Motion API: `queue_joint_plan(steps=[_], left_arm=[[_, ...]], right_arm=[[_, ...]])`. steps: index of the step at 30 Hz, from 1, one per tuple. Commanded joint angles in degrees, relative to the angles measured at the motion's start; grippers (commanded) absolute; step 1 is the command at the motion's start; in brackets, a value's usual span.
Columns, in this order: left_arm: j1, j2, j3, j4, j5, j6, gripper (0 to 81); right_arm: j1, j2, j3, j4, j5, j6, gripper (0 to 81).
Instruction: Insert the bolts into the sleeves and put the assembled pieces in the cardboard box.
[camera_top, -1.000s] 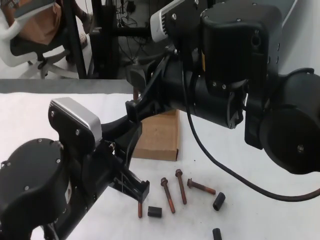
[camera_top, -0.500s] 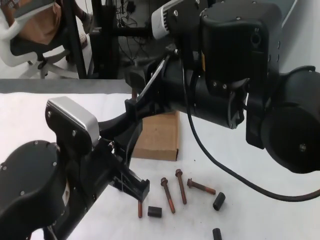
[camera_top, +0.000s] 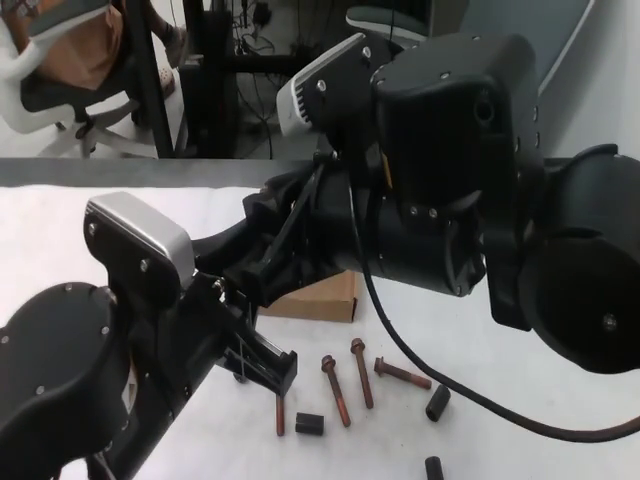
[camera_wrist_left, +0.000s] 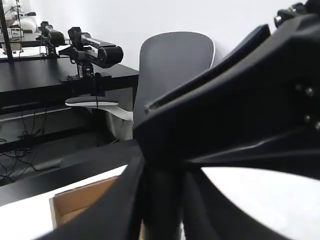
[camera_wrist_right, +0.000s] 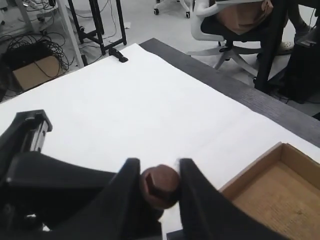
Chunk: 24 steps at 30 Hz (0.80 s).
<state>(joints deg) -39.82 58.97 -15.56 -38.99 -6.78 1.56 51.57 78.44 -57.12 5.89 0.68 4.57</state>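
Bolt (camera_wrist_right: 159, 186), rust-brown, is sitting pinched between the two black fingers of the right gripper (camera_wrist_right: 158, 167), its head facing the wrist camera. The fingers are pressing in on it from both sides, parted only as far as the bolt keeps them. This gripper is hanging above the white table (camera_wrist_right: 125, 100), just beside one corner of the open cardboard box (camera_wrist_right: 255, 169). The box is lying farther toward the table's far edge than the remaining parts and is partly hidden behind the arms in the high view. Four loose bolts (camera_top: 361, 372) and three short black sleeves (camera_top: 309, 423) are lying scattered toward the near edge. The left gripper (camera_top: 280, 372) is hovering right up against the right gripper; whether it is open or closed cannot be told
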Motion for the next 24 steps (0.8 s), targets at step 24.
queue_joint_plan(steps=[24], left_arm=[[15.12, 46.08, -45.05, 30.02, 26.36, -1.14, 1.8]], right_arm=[[-8.27, 2.50, 2.00, 47.55, 10.12, 7.24, 50.4]])
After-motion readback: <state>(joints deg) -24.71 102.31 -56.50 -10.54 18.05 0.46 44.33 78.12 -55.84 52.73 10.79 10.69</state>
